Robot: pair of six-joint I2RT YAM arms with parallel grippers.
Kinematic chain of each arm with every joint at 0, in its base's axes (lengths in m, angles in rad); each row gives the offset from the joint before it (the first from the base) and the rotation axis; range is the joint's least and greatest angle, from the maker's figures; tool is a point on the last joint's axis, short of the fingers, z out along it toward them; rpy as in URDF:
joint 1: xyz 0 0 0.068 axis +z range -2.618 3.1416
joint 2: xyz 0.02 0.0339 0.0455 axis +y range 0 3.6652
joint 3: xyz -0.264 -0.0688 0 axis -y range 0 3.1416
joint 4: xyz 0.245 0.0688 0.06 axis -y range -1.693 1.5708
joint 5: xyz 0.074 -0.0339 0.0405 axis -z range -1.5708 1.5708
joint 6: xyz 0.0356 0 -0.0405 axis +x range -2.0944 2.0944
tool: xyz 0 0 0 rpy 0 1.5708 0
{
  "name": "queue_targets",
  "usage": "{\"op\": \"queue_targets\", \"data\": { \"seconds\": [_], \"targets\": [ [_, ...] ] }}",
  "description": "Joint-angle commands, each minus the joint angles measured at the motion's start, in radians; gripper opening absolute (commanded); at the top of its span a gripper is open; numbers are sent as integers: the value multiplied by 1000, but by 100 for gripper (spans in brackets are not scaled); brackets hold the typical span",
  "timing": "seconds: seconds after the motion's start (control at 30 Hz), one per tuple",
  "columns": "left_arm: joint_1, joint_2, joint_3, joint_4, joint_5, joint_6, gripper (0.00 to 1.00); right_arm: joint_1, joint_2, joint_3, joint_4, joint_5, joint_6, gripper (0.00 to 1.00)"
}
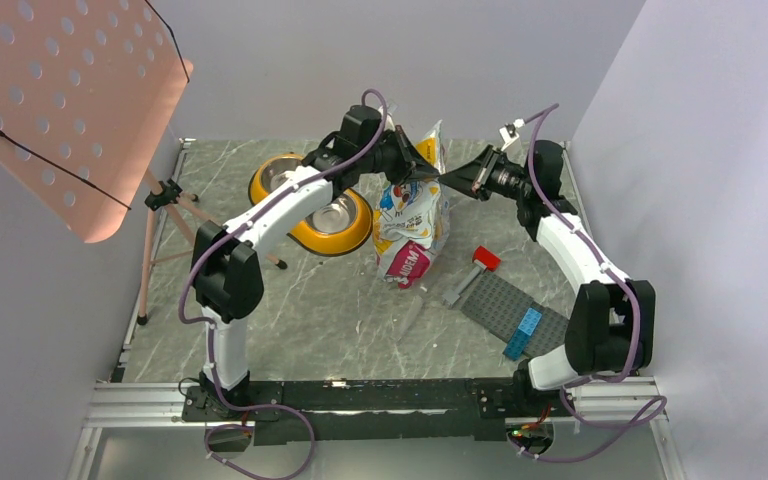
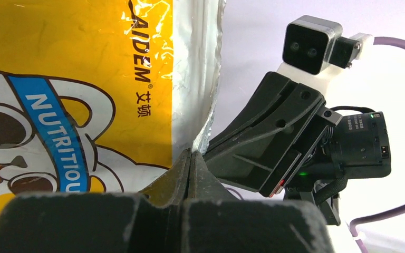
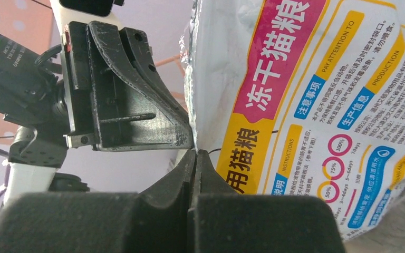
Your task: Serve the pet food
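Note:
The glossy white, pink and yellow pet food bag [image 1: 412, 215] with a cartoon cat hangs upright, its bottom near the table, just right of the yellow double bowl [image 1: 305, 240]. My left gripper [image 1: 424, 172] is shut on the bag's silver top edge; in the left wrist view [image 2: 191, 154] the jaws are pressed together below the yellow front [image 2: 84, 68]. My right gripper [image 1: 450, 181] is shut on the same edge from the other side [image 3: 195, 153], beside the bag's printed back [image 3: 316, 95]. The two grippers almost touch. No kibble shows.
The bowl's two steel cups [image 1: 282, 172] sit under the left arm. A grey baseplate [image 1: 505, 298] with blue bricks [image 1: 523, 330] and a red-headed tool [image 1: 484, 258] lie at the right. A pink perforated board [image 1: 70, 100] on a tripod [image 1: 165, 195] stands at the left.

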Motion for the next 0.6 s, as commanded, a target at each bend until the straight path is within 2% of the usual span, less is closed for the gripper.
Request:
{"op": "queue_targets", "data": {
  "seconds": [0.0,0.1,0.23,0.47,0.5,0.57],
  "targets": [
    [3,5,63,-115,-71,84,0,-8,-8,-62,231,-73,146,0],
    [7,-11,51,-124,-94,101,0,-9,8,-86,334,-115,215,0],
    [9,-5,82,-120,-81,143,1,-8,27,-78,331,-121,210,0],
    [8,17,173,-182,-154,206,43,-6,30,-46,256,-102,145,0],
    [8,18,173,-185,-164,206,48,-7,30,-44,254,-102,144,0],
    [8,25,178,-184,-170,210,51,-1,31,-38,241,-99,133,0]
  ]
}}
